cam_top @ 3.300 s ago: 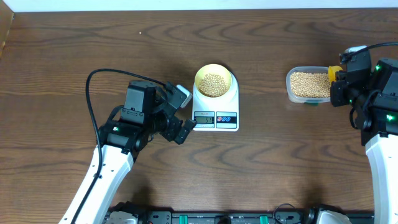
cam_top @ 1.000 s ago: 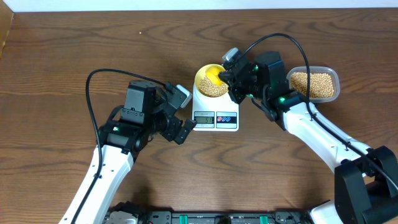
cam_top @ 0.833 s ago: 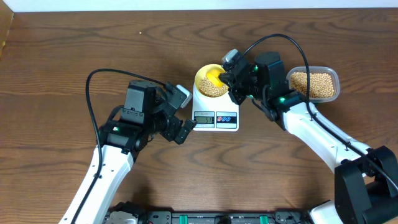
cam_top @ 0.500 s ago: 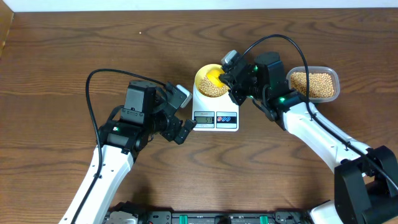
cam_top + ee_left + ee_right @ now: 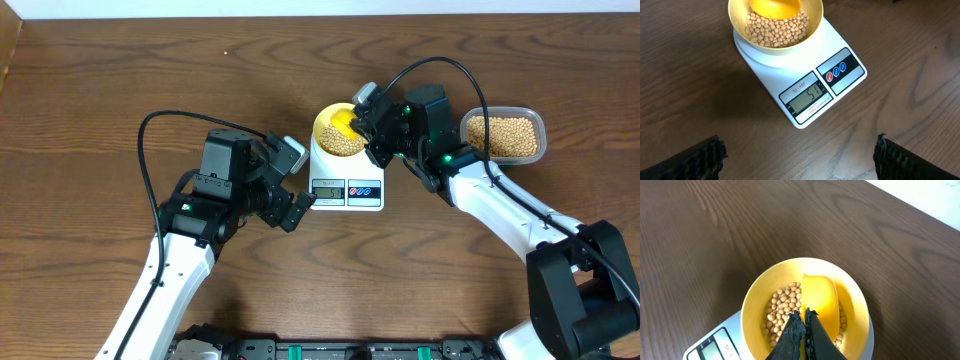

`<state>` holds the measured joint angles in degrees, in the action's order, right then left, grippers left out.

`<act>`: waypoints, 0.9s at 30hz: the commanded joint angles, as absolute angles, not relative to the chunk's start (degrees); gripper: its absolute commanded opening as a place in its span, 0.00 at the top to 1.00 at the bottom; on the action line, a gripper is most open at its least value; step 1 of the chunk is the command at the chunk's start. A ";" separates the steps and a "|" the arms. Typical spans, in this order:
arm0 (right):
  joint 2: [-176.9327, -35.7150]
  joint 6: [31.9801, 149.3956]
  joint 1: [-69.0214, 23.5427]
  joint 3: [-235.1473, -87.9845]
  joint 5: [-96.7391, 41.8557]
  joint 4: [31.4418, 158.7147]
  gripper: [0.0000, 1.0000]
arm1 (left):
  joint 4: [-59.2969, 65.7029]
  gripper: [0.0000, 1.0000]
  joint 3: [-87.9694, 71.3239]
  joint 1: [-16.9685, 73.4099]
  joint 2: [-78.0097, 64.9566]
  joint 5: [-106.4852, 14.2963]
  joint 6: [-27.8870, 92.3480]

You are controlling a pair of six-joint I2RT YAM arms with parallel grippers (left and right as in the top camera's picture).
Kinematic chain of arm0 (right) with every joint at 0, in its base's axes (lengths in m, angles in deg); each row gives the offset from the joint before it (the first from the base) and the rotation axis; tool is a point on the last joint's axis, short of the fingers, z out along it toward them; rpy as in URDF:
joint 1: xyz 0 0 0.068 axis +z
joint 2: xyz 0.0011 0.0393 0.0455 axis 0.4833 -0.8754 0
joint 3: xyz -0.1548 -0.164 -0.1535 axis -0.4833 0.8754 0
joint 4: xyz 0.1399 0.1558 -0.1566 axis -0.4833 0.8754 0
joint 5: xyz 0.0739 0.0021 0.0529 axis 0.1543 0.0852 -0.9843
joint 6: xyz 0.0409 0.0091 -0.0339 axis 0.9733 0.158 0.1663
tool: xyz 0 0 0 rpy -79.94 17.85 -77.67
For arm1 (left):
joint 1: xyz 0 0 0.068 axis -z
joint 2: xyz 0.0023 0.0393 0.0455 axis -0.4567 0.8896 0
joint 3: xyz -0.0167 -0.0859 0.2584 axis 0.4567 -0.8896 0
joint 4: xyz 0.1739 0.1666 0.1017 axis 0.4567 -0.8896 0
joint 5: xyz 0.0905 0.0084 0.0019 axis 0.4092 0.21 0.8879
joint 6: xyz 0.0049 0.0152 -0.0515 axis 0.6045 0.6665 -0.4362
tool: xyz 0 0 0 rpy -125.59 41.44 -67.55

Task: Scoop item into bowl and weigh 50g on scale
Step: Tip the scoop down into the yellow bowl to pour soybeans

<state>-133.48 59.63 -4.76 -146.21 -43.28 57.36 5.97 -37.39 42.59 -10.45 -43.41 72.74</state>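
Observation:
The pale yellow bowl [image 5: 341, 132] sits on the white scale [image 5: 349, 178] and holds tan beans [image 5: 776, 30]. The scale's display [image 5: 806, 94] reads about 51. My right gripper [image 5: 804, 317] is shut on the bright yellow scoop [image 5: 818, 298], whose head lies inside the bowl [image 5: 755, 309] over the beans [image 5: 780, 310]. The scoop head looks empty. My left gripper [image 5: 797, 155] is open and empty, high over the table just left of the scale [image 5: 805, 75]. In the overhead view it [image 5: 290, 185] is left of the scale.
A clear plastic tub [image 5: 503, 136] of more beans stands to the right of the scale, behind my right arm. A black cable [image 5: 150, 150] loops over the table by my left arm. The table's far edge runs along the top.
My right arm came from the tub over to the bowl with the scoop, and has since shifted the scoop only slightly. My left arm has not moved.

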 commanded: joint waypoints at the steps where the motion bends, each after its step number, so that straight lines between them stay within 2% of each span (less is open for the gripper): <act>1: -133.66 58.93 -4.41 -146.52 -44.74 57.80 0.99 | 6.03 0.03 -37.46 42.35 -10.34 -43.06 72.44; 19: -133.66 60.46 -4.41 -146.52 -52.19 57.52 0.99 | 6.03 0.03 -37.46 42.35 -10.34 -43.06 72.44; 27: -133.68 60.15 -4.43 -146.52 -51.32 58.65 0.99 | 6.03 0.03 -37.46 42.35 -10.34 -43.08 72.44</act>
<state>-133.48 59.85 -4.76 -146.21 -51.01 58.44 5.95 -37.39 42.59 -10.45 -43.41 72.74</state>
